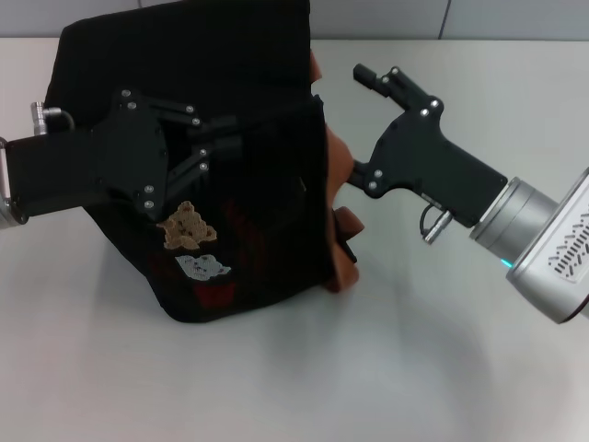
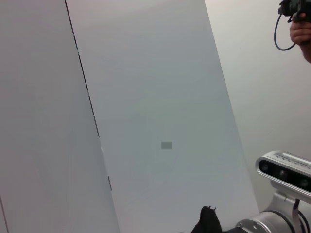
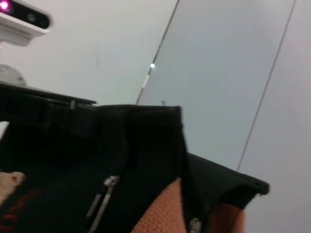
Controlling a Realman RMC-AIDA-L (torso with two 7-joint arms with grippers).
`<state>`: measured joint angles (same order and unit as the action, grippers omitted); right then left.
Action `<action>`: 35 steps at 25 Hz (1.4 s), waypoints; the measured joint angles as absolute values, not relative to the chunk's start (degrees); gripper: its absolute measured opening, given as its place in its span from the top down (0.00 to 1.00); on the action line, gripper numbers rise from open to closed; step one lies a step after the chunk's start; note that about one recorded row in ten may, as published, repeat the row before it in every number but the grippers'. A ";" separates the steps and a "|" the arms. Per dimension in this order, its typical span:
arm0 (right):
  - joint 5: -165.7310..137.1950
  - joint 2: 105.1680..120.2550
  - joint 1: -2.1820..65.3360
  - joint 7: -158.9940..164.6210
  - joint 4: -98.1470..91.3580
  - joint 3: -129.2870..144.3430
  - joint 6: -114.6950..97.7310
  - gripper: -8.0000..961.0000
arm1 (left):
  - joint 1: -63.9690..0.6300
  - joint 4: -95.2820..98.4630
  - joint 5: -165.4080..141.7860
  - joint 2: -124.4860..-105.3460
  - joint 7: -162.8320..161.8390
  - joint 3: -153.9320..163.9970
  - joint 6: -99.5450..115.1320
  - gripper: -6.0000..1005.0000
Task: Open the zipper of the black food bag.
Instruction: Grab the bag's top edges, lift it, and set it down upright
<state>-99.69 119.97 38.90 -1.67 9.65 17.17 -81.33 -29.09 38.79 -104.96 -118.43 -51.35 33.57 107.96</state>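
The black food bag (image 1: 230, 83) lies on the white table, its face with the tan bear patch (image 1: 187, 226) and white bear patch (image 1: 201, 267) turned up and its tan-brown trim (image 1: 339, 166) along the right side. My left gripper (image 1: 235, 136) grips the bag's top edge, black against black. My right gripper (image 1: 368, 75) hovers apart from the bag, just right of its upper right corner. In the right wrist view the zipper's silver oblong pull tab (image 3: 103, 196) hangs on the black fabric (image 3: 141, 141), and a smaller silver pull (image 3: 194, 225) sits by the orange-brown trim.
Bare white table (image 1: 442, 350) extends in front of and to the right of the bag. Grey wall panels (image 2: 146, 97) fill the left wrist view, with the robot's right wrist camera (image 2: 286, 170) at one corner and a person's hand (image 2: 301, 34) holding a cable at another.
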 joint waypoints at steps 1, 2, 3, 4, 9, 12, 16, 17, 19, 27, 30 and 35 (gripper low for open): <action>-99.69 119.97 38.91 -1.67 9.51 16.66 -81.19 0.15 | -29.09 38.68 -104.96 -118.41 -51.34 33.57 107.97 0.90; -99.71 119.97 38.93 -1.67 9.46 16.59 -81.14 0.15 | -29.07 38.60 -104.96 -118.40 -51.31 33.55 107.97 0.90; -99.79 119.97 39.00 -1.68 9.41 16.54 -81.04 0.15 | -29.06 38.59 -104.96 -118.40 -51.30 33.54 107.97 0.90; -99.87 119.97 39.10 -1.68 9.39 16.52 -80.87 0.15 | -29.03 38.58 -104.97 -118.39 -51.28 33.51 107.97 0.90; -100.01 119.97 39.93 -1.80 10.06 16.89 -80.18 0.15 | -29.08 38.58 -105.04 -118.39 -51.16 33.41 107.94 0.90; -100.02 119.97 40.03 -3.92 11.11 16.73 -79.81 0.15 | -29.15 38.58 -105.10 -118.39 -51.14 33.29 107.92 0.90; -99.82 119.97 39.84 -11.32 14.25 14.66 -79.30 0.15 | -29.26 38.46 -105.11 -118.41 -50.74 33.24 107.86 0.90; -99.82 119.97 39.84 -11.32 14.25 14.66 -79.30 0.15 | -29.26 38.46 -105.11 -118.41 -50.74 33.24 107.86 0.90; -99.99 119.97 39.72 -14.00 15.71 12.93 -78.93 0.15 | -29.37 38.11 -105.11 -118.42 -50.44 33.23 107.82 0.90; -100.07 119.97 39.63 -15.27 16.61 10.53 -78.92 0.15 | -29.07 37.88 -105.06 -118.39 -50.35 33.24 107.82 0.90; -100.10 119.97 39.64 -15.28 16.70 10.43 -78.78 0.15 | -28.92 37.88 -105.03 -118.39 -50.35 33.17 107.84 0.90; -100.13 119.97 39.76 -15.29 16.66 11.09 -78.48 0.18 | -28.90 37.88 -105.03 -118.40 -50.06 33.13 107.85 0.90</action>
<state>-100.13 119.97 39.76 -15.29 16.66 11.09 -78.48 -28.90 37.88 -105.03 -118.40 -50.06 33.13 107.85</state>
